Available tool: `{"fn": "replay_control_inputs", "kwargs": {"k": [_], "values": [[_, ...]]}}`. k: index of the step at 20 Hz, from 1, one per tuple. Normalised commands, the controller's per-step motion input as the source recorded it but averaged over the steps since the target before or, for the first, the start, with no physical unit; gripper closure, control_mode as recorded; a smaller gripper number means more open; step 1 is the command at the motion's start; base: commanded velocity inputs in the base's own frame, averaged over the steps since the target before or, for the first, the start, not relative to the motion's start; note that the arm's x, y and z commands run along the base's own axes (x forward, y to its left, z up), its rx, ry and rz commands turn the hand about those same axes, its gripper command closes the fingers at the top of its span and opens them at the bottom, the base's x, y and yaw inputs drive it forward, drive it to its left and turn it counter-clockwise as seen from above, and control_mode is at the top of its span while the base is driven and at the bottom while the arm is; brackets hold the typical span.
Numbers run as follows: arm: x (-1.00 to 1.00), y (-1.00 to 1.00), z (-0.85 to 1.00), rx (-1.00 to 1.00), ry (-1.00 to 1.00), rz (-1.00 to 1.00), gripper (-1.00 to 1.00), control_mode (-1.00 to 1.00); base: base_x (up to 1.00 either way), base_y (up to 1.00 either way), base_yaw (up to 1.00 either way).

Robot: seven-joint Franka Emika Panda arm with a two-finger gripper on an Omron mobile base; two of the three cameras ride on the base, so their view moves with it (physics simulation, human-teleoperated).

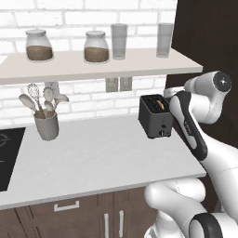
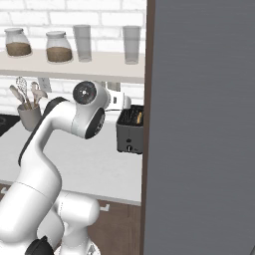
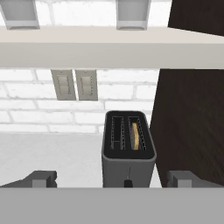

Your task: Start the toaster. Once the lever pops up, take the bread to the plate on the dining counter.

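While the arm reaches in from the front, you have the gripper [image 3: 112, 180] hanging in front of the toaster [image 3: 128, 151] with its two fingertips [image 3: 40, 178] spread wide apart, one to each side of the appliance and touching nothing. In the hand view the dark box sits squarely between them, its front face toward you, with the small lever low on that face.

You will find the toaster at the far right end of the grey-white worktop [image 1: 93, 158], close to the back edge by the white brick wall and just beside the dark wood panel [image 1: 204, 37] that closes off that end. The bread [image 3: 136, 135] stands upright in the right-hand slot as the hand camera sees it, a thin tan slice with its top edge showing just below the slot rim; the other slot holds nothing. From the left base camera you can make out the same tan sliver in the top of the toaster.

Near the back left of the worktop stands a grey utensil holder [image 1: 46, 125] with a whisk and spoons. On the shelf [image 1: 93, 65] above are two lidded jars [image 1: 39, 45] with brown contents and two clear glasses [image 1: 119, 41]. A pair of wall switches [image 3: 75, 84] sits on the brick under the shelf, behind the toaster and to its left.
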Motion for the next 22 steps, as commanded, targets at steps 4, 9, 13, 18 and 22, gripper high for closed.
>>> {"fn": "replay_control_inputs", "kwargs": {"k": [4, 9, 13, 18, 22], "values": [[0.0, 0.0, 0.0, 0.0, 0.0, 0.0, -1.0, -1.0, 0.0, 0.0, 0.0], [0.0, 0.0, 0.0, 0.0, 0.0, 0.0, -1.0, -1.0, 0.0, 0.0, 0.0], [0.0, 0.0, 0.0, 0.0, 0.0, 0.0, -1.0, -1.0, 0.0, 0.0, 0.0], [0.0, 0.0, 0.0, 0.0, 0.0, 0.0, -1.0, -1.0, 0.0, 0.0, 0.0], [0.0, 0.0, 0.0, 0.0, 0.0, 0.0, -1.0, -1.0, 0.0, 0.0, 0.0]]}}
